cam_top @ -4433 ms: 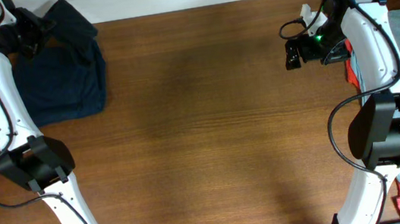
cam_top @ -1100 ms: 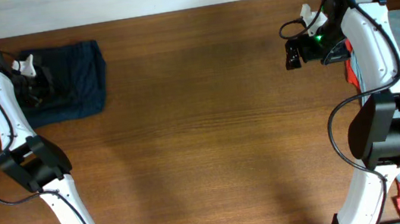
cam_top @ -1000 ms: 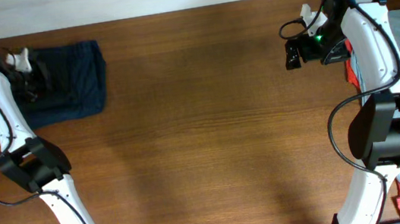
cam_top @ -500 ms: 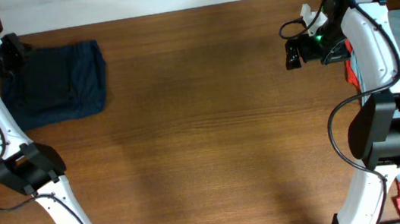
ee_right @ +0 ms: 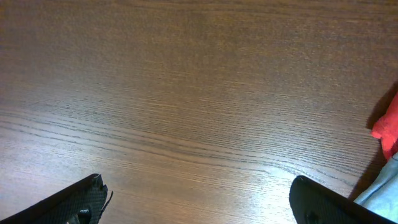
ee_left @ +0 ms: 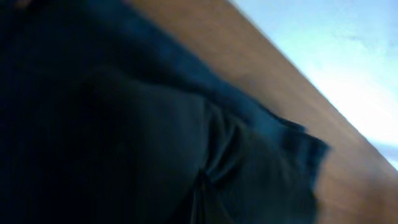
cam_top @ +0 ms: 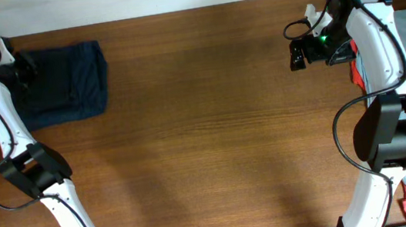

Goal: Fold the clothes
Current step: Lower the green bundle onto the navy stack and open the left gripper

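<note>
Now the navy garment [cam_top: 63, 84] is lying folded at ten o'clock, no longer bunched, so that piece is looking done; the left gripper [cam_top: 25, 71], fingers pinched closed, is low over the garment, the right gripper [cam_top: 294, 56] idling, fingers spread wide.

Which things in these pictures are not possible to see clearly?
Left wrist view: blur smears the navy garment; its folds are unreadable.
Overhead: the left gripper is too small and dark to show contact with that garment.
Right wrist view: the frame edge cuts off the red garment.
</note>
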